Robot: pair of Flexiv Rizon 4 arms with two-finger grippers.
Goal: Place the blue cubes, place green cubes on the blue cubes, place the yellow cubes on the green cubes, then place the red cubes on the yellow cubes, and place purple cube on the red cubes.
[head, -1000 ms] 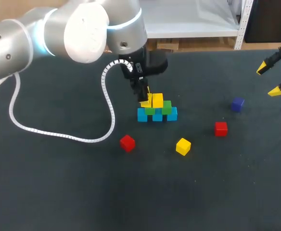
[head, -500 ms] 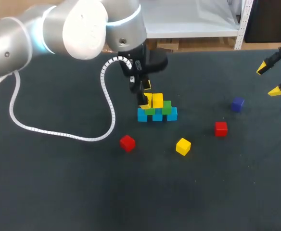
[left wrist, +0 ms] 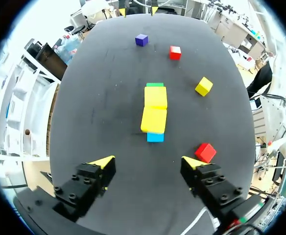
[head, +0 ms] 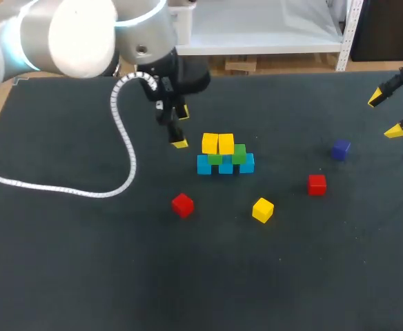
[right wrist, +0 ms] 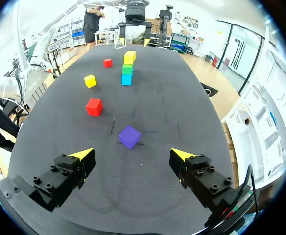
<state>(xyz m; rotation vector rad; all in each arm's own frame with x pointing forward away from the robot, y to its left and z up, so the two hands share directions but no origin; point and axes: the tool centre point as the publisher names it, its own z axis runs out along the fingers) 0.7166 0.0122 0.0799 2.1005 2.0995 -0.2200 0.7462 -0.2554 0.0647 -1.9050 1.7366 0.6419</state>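
The stack stands mid-table: blue cubes [head: 225,167] in a row, green cubes [head: 239,153] on them, two yellow cubes [head: 217,143] side by side on top. My left gripper [head: 181,129] hangs open and empty, off to the stack's left. In the left wrist view, that gripper [left wrist: 148,161] faces the yellow cubes [left wrist: 154,108] end on. Loose on the table are a red cube [head: 182,205], a yellow cube [head: 262,209], another red cube [head: 317,184] and the purple cube [head: 340,149]. My right gripper [head: 385,114] is open at the far right, with the purple cube [right wrist: 130,136] just ahead of it [right wrist: 132,154].
The left arm's white cable [head: 122,155] loops over the table's left half. The near red cube [left wrist: 205,152] lies on the table, nearer to me than the left gripper. A red cube [right wrist: 94,106] and the yellow cube [right wrist: 89,81] lie between the purple cube and the stack [right wrist: 128,66].
My left gripper opened, left the second yellow cube on the green ones, and drew back to the left of the stack. The right arm has not moved.
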